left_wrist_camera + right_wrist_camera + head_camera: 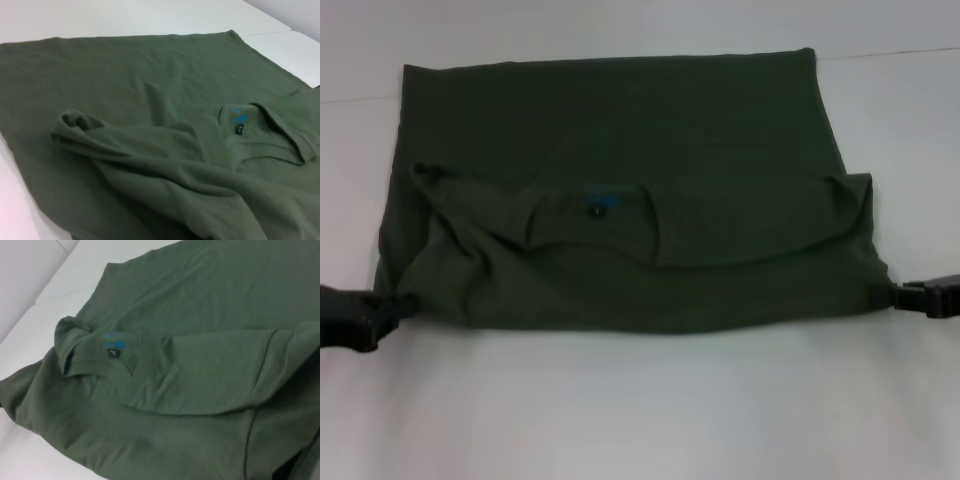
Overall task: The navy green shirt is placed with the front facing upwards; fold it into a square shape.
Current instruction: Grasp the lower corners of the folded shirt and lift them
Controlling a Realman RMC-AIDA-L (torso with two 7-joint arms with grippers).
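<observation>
Both grippers, left gripper (pixel 365 315) and right gripper (pixel 925 297), pinch the navy green shirt's (pixel 620 150) near corners; its fold runs left-right between them.

No readable text; blue print (pixel 114 338) and small dark tag (pixel 113 354) inside collar illegible.

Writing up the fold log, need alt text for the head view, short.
A dark green shirt lies partly folded on a white table, collar and blue inner print facing up. The left gripper and right gripper sit at its near corners, at the frame's edges.
</observation>
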